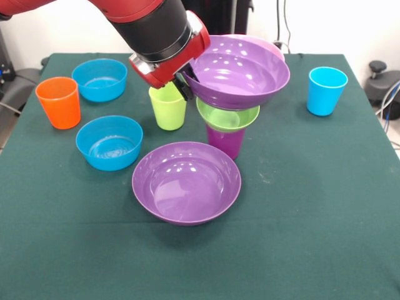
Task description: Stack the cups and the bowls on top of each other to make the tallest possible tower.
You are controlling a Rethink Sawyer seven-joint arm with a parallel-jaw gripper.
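Claw (pixel 185 86): clamped on rim of raised purple bowl (pixel 240 72), tilted, touching green bowl (pixel 228 117) atop purple cup (pixel 225 140), mid-table (pixel 300 219).

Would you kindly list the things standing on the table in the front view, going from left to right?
orange cup → two blue bowls, one behind the other → lime green cup → large purple bowl → purple cup carrying the tower → light blue cup.

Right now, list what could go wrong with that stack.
1. The purple bowl at the gripper sits tilted over the green bowl; it may slide off when let go.
2. The purple cup is a narrow base, so a nudge could topple everything.
3. The lime cup stands close and could get knocked.
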